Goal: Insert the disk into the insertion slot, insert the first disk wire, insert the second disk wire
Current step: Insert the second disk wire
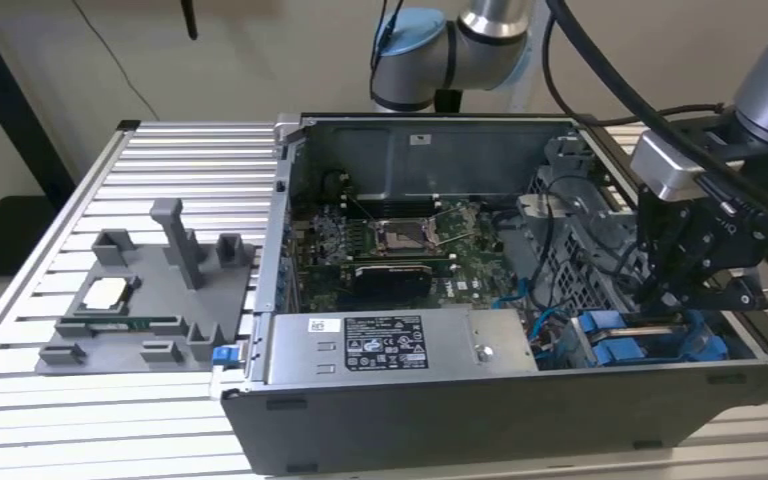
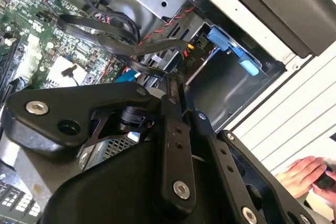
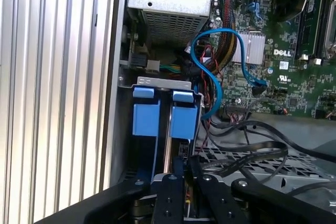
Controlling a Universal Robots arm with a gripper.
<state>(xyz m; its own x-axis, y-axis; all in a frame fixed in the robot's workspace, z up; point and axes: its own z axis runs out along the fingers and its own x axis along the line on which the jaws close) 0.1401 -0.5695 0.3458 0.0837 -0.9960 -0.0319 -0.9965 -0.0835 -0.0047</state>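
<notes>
Exterior view: the gripper (image 1: 671, 300) hung low in the case's (image 1: 491, 410) front right corner, over the disk (image 1: 644, 340) in its slot (image 1: 611, 322). First wrist view: fingers (image 3: 173, 182) looked pinched together above the blue frame.

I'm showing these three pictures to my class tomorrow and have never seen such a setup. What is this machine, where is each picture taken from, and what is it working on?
A robot arm reaches into an open computer case on a slatted metal table. The exterior view comes from a camera off the arm; both wrist views ride on the arm. Its black gripper hangs over the blue-framed disk, which sits in the insertion slot in the case's corner. Beside the case lies a grey fixture tray. A person's hand shows in the second wrist view.
</notes>
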